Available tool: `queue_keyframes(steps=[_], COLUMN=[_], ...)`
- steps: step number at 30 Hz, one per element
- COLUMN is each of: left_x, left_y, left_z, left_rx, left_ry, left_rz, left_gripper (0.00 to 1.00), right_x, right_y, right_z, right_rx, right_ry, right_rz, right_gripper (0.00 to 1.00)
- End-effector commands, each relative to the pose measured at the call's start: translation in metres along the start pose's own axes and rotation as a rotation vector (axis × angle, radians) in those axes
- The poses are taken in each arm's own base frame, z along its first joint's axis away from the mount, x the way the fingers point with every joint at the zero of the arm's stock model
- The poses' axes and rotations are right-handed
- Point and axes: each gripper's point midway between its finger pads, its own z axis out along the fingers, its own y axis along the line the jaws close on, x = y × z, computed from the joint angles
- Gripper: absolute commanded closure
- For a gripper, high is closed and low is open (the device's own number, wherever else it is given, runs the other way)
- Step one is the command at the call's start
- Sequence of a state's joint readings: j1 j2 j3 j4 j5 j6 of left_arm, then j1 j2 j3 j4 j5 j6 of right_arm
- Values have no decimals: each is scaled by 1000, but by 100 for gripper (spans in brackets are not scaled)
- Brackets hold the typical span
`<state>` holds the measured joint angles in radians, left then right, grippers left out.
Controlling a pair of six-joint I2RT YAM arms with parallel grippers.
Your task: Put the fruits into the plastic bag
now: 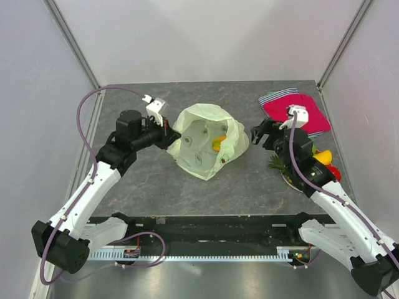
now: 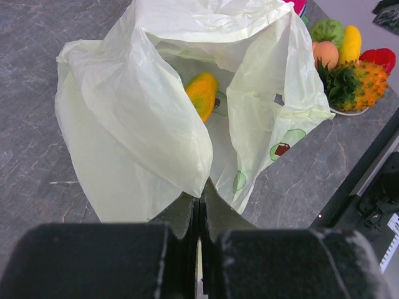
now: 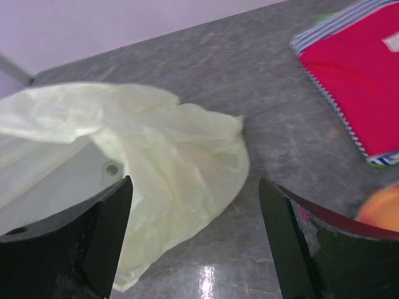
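The pale-green plastic bag [image 1: 206, 140] lies mid-table with its mouth facing up. My left gripper [image 2: 201, 196] is shut on the bag's left edge [image 2: 143, 112], holding it up. One yellow-orange fruit [image 2: 202, 93] lies inside the bag. Outside it, the pineapple [image 2: 361, 84], peach [image 2: 326, 54], green fruit [image 2: 328, 30], yellow piece [image 2: 350, 43] and red piece [image 2: 377, 58] sit together on a plate. My right gripper [image 1: 257, 136] hovers just right of the bag's mouth. In the right wrist view its fingers [image 3: 118, 205] stand wide apart, empty, over the bag's rim [image 3: 168, 156].
The plate [image 2: 349, 113] stands at the right, under my right forearm. A folded red shirt [image 1: 296, 112] with a striped edge lies at the back right. White walls close the table in on three sides.
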<state>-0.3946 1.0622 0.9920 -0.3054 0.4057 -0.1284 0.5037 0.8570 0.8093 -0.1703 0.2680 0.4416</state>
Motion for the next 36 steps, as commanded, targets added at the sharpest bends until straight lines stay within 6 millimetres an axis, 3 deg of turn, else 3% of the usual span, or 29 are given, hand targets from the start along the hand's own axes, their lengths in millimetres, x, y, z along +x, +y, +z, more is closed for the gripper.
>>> queue_keyframes(steps=[1,8,14,18,25,36], left_x=[-23,-21,-21,-19,-16,-17], left_y=[-3,-4,-4,-4,-5,-5], left_z=[-5,-3,-3,-1,1,0], left_rx=[0,9,9,12,26,23], left_ry=[-58,-52,-49,-43,-31,-36], left_rz=[26,18,15,10,1,4], left_gripper=[98,98,98,98,98,99], right_x=[-15,19,54,66,79,103], right_y=[-54,-82,-101,-100,-95,-112], right_z=[-24,-44,-43,-38,-33,-22], right_rx=[351,538,637,649,742,853], right_ry=[-14,283,432,468,475,480], right_rz=[123,-72,-162,-197,-319,-381], right_gripper=[11,23,27,33,34,37])
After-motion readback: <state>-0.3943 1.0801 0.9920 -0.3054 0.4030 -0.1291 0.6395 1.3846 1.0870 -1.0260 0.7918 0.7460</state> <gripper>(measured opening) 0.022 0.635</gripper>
